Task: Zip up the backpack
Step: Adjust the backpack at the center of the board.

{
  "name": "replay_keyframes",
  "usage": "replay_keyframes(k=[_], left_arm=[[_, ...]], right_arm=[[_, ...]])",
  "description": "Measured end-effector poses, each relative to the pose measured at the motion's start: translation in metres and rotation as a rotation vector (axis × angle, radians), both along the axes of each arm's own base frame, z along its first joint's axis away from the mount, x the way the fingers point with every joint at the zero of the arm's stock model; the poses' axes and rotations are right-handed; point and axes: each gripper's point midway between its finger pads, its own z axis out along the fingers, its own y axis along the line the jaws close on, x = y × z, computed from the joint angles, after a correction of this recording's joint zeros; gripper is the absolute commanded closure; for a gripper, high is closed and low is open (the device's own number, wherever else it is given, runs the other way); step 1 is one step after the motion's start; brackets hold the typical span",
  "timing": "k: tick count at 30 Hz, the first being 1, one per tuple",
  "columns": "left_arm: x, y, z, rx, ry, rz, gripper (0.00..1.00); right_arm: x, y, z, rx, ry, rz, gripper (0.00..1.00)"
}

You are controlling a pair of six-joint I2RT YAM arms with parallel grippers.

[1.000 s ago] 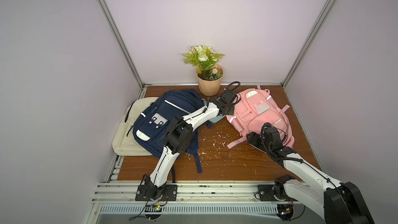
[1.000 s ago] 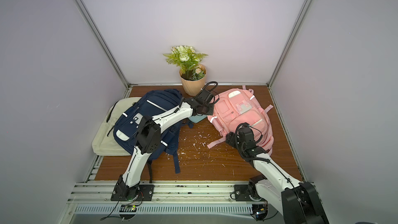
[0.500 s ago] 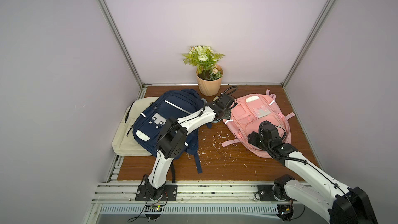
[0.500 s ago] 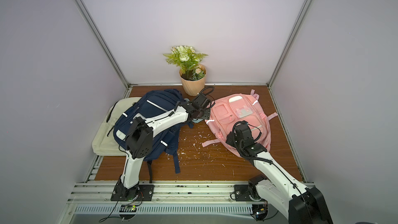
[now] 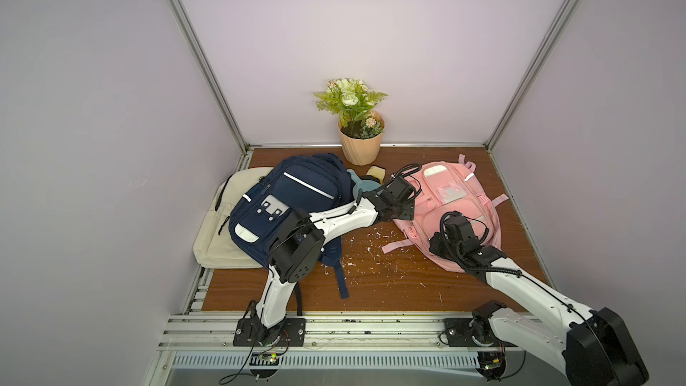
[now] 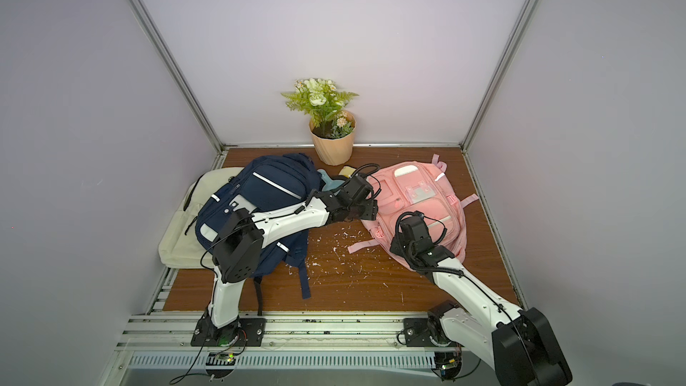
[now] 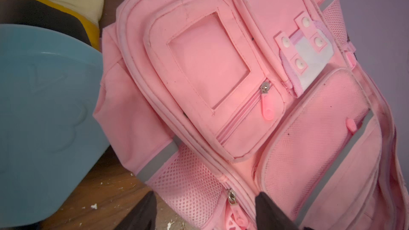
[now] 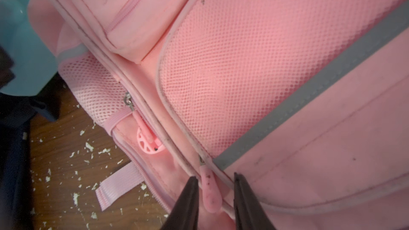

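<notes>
Pink backpack [image 5: 456, 194] settling flat on right side of tabletop [image 5: 371, 291]. L gripper [image 7: 205, 195] letting go, jaws standing wide, holding nothing. R gripper [image 8: 214, 175] narrowing round zip pull [image 8: 210, 193], not pinching yet afaict. Guessing handoff: R doing zipping next.

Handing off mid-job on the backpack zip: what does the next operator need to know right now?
Left gripper: open, fingers astride the round zipper pull at the side of the pink backpack, not gripping.
Right gripper: open, fingers either side of the long zipper pull beside the mesh front pocket, small gaps showing.
Done: both grippers lined up on pulls.
To do: pinch a pull and run the zip shut; how far it is closed, I cannot tell.
</notes>
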Motion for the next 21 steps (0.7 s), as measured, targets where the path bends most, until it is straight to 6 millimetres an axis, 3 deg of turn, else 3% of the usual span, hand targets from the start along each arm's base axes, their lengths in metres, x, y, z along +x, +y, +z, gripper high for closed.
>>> replay_keyframes(k=[8,21], left_arm=[[-0.002,-0.004,-0.007,-0.004,0.014,-0.002,0.29],[-0.005,-0.001,-0.017,0.001,0.023,0.003,0.29]], right_arm=[[-0.011,0.008,-0.007,-0.035,0.031,0.040,0.73],[0.004,0.002,-0.014,-0.133,0.028,0.008,0.70]])
